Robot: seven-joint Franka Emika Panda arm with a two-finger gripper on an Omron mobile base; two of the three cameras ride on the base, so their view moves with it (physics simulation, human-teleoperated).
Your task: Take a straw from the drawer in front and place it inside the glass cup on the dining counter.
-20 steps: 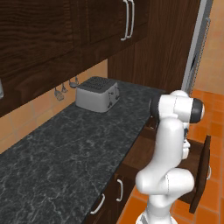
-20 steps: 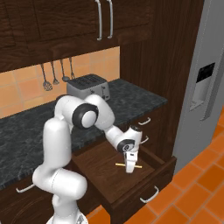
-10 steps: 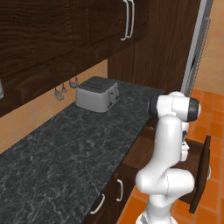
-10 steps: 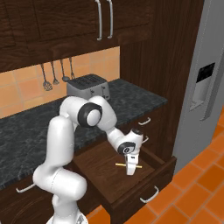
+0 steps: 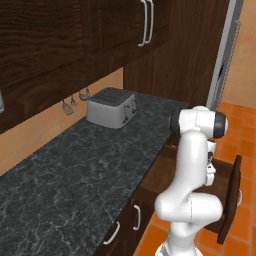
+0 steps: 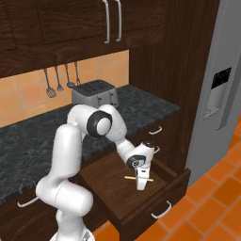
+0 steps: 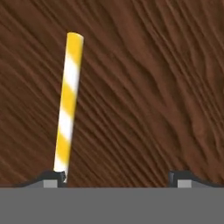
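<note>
The drawer (image 6: pixel 175 182) stands pulled open below the black counter, and its dark front panel (image 5: pixel 230 200) also shows in the left base view. The straw (image 6: pixel 132 178) lies flat on the drawer floor, a thin yellow stick. In the hand view the straw (image 7: pixel 68 103) is striped yellow and white, and its near end lies against my left fingertip (image 7: pixel 53 176). My gripper (image 6: pixel 140 182) reaches down into the drawer right over the straw. My gripper (image 7: pixel 118 177) is open, jaws wide apart, with bare wood between them. The glass cup and the dining counter are out of view.
A silver toaster (image 6: pixel 94 92) sits on the black speckled counter (image 6: pixel 150 108), with utensils (image 6: pixel 52 82) hanging on the wall behind. Dark cupboard doors (image 6: pixel 70 19) hang above. A grey fridge (image 6: pixel 221 89) stands at the right, over the orange tiled floor (image 6: pixel 212 207).
The hand has sunk a little lower into the drawer, onto the straw, and the elbow has shifted forward. The straw has not moved.
</note>
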